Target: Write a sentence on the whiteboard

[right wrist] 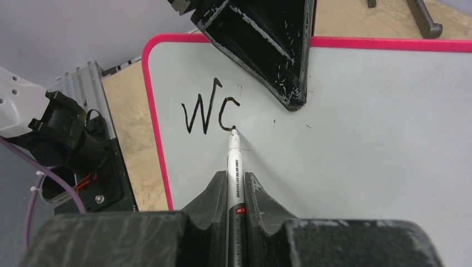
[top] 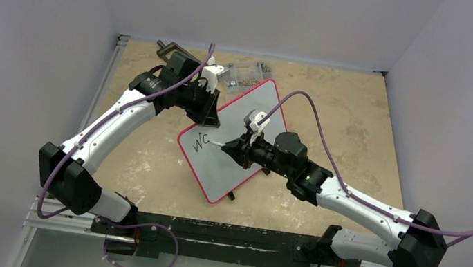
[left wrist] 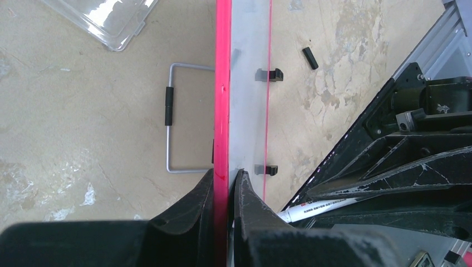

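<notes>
The whiteboard (top: pixel 245 149) with its red rim lies tilted at the table's middle. My left gripper (top: pixel 211 117) is shut on its upper left edge; the left wrist view shows the red rim (left wrist: pixel 223 100) clamped between the jaws of that gripper (left wrist: pixel 225 181). My right gripper (top: pixel 235 149) is shut on a white marker (right wrist: pixel 234 167) whose tip touches the board. The sentence (right wrist: pixel 210 111) reads "W" plus a partly drawn second letter in black. In the right wrist view my right gripper (right wrist: pixel 234 183) sits just below the letters on the board (right wrist: pixel 362 139).
A clear plastic box of small parts (top: pixel 245 73) stands behind the board, also in the left wrist view (left wrist: pixel 106 22). A wire handle (left wrist: pixel 170 111) and a small black piece (left wrist: pixel 310 58) lie on the tan table. A black clamp (top: pixel 169 47) sits at the back left.
</notes>
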